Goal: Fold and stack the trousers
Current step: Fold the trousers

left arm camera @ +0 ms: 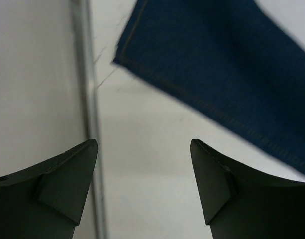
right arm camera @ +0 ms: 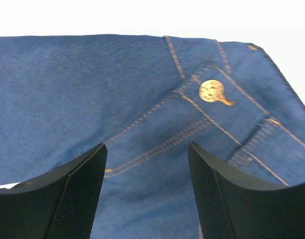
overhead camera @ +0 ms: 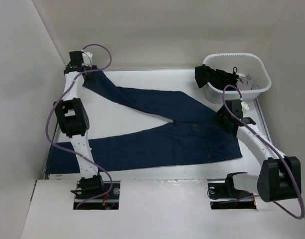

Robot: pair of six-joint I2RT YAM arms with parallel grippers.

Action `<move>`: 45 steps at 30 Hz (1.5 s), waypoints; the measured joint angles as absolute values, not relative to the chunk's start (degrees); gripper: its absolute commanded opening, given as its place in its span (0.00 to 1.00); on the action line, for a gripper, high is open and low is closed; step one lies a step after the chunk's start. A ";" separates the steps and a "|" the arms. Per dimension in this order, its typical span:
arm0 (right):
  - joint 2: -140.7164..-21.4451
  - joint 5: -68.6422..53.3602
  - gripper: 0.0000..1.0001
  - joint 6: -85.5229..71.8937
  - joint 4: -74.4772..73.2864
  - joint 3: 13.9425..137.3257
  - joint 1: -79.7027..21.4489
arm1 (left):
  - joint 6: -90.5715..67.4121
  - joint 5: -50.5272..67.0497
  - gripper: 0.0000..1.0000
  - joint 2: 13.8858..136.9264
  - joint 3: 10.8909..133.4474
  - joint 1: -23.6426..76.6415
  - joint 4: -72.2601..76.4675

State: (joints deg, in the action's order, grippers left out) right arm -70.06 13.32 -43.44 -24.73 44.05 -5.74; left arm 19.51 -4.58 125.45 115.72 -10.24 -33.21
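Observation:
The navy jeans [overhead camera: 157,127] lie flat on the white table, legs spread in a V to the left, waist at the right. My left gripper [overhead camera: 78,62] is open and empty at the far left, just beyond the upper leg's hem [left arm camera: 142,64]; bare table shows between its fingertips [left arm camera: 75,174]. My right gripper [overhead camera: 227,112] is open and empty over the waist end. In the right wrist view the jeans [right arm camera: 117,99] show the fly stitching and a brass button [right arm camera: 211,91] ahead of the fingers [right arm camera: 77,199].
A white basket [overhead camera: 259,74] at the back right holds black garments [overhead camera: 217,77] with white bits, one hanging over its left rim. White walls close in the back and both sides. The lower leg's hem [overhead camera: 55,159] reaches the table's left edge.

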 measured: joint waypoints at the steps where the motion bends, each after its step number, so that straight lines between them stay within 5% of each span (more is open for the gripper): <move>1: -70.70 13.34 0.69 -43.70 -23.90 44.05 -6.02 | 18.06 -4.12 0.75 127.90 117.19 -9.34 -32.18; 13: -74.04 13.15 0.69 -51.00 -21.76 40.69 -6.79 | 22.31 -13.50 0.73 145.29 127.74 -3.05 -29.82; 27: -67.64 13.21 0.70 -53.49 -25.52 36.62 -5.45 | 34.26 -15.90 0.71 119.85 88.16 -10.55 -31.05; 33: -82.65 13.50 0.73 -38.85 -28.29 58.54 -13.02 | 37.01 -12.91 0.78 116.81 89.62 -10.90 -39.79; 39: -104.71 11.03 0.77 -26.85 -27.92 85.56 -16.88 | 35.03 -10.61 0.78 119.44 108.66 -15.07 -41.34; 45: -118.04 10.00 0.84 -22.68 -30.37 95.59 -16.97 | 30.44 -13.13 0.81 135.02 127.02 -19.18 -42.02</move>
State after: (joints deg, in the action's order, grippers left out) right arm -118.04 10.00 -22.68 -30.37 95.59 -16.97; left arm 30.44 -13.13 135.02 127.02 -19.18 -42.02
